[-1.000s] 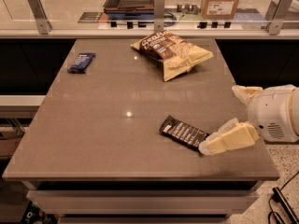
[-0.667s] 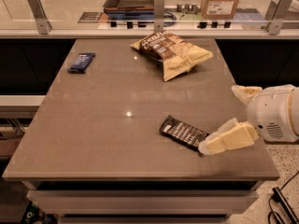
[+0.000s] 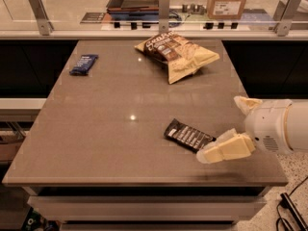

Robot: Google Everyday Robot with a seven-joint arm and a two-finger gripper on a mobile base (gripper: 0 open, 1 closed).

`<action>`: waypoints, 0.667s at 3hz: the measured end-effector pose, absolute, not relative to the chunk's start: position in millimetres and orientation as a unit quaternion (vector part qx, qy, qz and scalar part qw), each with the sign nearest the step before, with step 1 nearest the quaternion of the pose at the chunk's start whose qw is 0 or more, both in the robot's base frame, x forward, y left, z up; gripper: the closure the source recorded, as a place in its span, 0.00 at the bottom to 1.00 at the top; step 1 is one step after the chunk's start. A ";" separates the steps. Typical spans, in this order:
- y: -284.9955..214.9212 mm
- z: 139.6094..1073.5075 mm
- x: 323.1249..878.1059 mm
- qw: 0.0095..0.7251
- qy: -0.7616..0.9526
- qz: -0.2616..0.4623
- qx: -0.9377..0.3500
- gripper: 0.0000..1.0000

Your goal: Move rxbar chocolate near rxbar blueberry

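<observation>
While rxbar chocolate (image 3: 187, 135) lies well apart from rxbar blueberry (image 3: 83, 64) across the surface (image 3: 96, 129), transfer not yet begun — end effector (image 3: 219, 129) spread open, empty, just beside the chocolate.

Table (image 3: 96, 129): grey-brown polished top, a small glint of light near its middle.
Counter (image 3: 62, 8): pale, behind the table, with metal brackets (image 3: 39, 12) along its front edge.
Cardboard box (image 3: 228, 0): on the counter, far right.
Floor (image 3: 291, 179): pale, speckled, lower right.
Gripper (image 3: 217, 128): over the table's front right edge, fingers spread.
</observation>
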State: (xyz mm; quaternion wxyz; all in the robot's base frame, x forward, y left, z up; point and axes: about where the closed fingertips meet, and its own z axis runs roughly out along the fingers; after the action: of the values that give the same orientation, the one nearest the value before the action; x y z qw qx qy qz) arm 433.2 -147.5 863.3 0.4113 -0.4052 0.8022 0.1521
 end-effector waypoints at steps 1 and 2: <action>-135.8 847.8 432.5 0.412 0.798 0.171 -0.406 0.00; -119.9 831.4 432.1 0.413 0.789 0.193 -0.412 0.00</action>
State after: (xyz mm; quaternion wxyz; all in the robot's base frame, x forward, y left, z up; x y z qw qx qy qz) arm 432.1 -119.9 831.4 0.4125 -0.4118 0.7893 0.1930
